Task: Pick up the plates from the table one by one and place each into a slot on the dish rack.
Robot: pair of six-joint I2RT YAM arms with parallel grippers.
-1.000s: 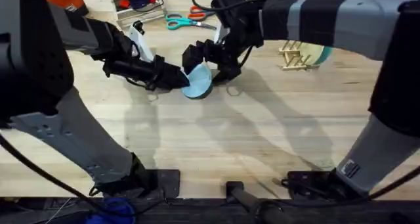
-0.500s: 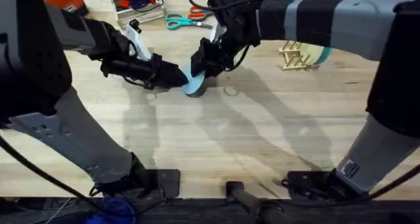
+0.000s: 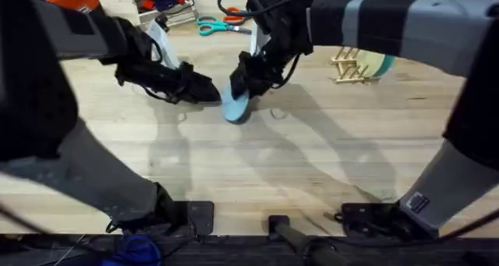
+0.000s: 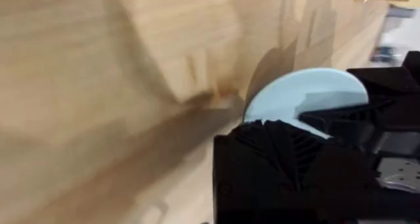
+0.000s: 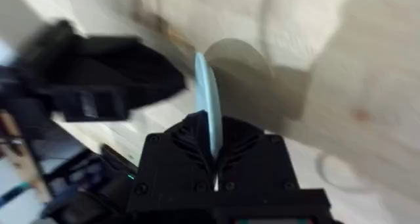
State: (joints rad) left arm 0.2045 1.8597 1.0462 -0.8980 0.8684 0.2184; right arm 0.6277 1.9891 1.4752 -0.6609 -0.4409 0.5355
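Light-blue plate (image 3: pixel 236 104) is pinched edge-on in my right gripper (image 3: pixel 245 83). I see the left gripper (image 3: pixel 204 92) beside the plate, closed on nothing. The dish rack (image 3: pixel 348 66), well away from the plate, holds a teal plate (image 3: pixel 380 65).

Left end effector (image 3: pixel 209 93) released light blue plate (image 3: pixel 235 102).

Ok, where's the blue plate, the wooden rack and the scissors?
blue plate (image 3: pixel 235 104), overhead view, its lower face.
dish rack (image 3: pixel 348 66), overhead view, its wooden pegs.
scissors (image 3: pixel 212 25), overhead view, the teal handle.
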